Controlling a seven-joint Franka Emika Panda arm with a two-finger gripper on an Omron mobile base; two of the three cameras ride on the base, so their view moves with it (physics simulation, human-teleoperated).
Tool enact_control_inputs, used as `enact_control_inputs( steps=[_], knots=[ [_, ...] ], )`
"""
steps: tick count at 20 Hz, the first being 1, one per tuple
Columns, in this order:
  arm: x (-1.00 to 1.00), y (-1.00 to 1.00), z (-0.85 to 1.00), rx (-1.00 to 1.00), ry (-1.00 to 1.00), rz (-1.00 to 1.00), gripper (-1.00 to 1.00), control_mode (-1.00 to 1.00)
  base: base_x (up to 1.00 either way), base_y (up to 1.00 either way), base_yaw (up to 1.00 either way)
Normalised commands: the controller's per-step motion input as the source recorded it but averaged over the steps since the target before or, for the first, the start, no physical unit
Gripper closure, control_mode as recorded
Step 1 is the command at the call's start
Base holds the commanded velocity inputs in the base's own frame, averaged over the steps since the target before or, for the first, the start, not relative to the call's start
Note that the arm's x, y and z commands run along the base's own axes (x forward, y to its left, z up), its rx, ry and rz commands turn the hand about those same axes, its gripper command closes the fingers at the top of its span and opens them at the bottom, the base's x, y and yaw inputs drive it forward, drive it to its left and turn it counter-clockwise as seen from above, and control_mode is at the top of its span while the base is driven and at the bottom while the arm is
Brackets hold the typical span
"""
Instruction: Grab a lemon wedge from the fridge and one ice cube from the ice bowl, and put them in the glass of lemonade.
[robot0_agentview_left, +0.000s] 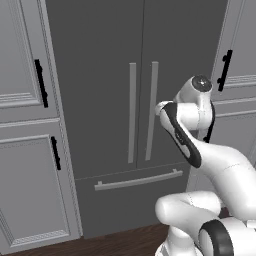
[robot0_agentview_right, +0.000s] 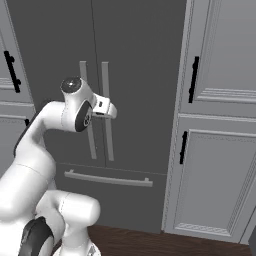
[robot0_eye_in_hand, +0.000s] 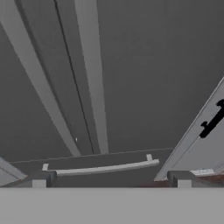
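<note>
Nearest, the gripper (robot0_eye_in_hand: 111, 178) has its fingertips spread wide with nothing between them, short of the fridge (robot0_agentview_left: 100, 90). Beyond, both dark grey doors are shut, pale bar handles (robot0_agentview_left: 151, 110) side by side. A skewed approach could probably catch both bars.

I see the fridge (robot0_agentview_left: 100, 75) as plain dark grey, unpatterned; its two bar handles (robot0_agentview_left: 141, 112) and the drawer handle (robot0_agentview_left: 137, 181) at 6 o'clock are pale grey. The cabinets (robot0_agentview_left: 25, 150) at 9 and 3 o'clock are light grey with framed panels, each bearing a black handle (robot0_agentview_left: 40, 83). The floor (robot0_agentview_right: 150, 242) at 6 o'clock is dark reddish-brown wood grain. My arm (robot0_agentview_left: 200, 160) is white with black joint bands. In the hand view, the finger tips (robot0_eye_in_hand: 40, 178) read dark grey against the fridge.
</note>
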Motion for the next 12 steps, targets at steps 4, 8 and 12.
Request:
enact_control_inputs(
  steps=[4, 8, 12],
  knots=[
    [0.13, 0.04, 0.00, 0.18, 0.00, 0.19, -1.00, -1.00, 0.00, 0.00, 0.00],
    [0.39, 0.18, 0.00, 0.00, 0.04, 0.11, -1.00, -1.00, 0.00, 0.00, 0.00],
    [0.81, 0.15, 0.00, -0.06, 0.12, 0.01, -1.00, -1.00, 0.00, 0.00, 0.00]
  ],
)
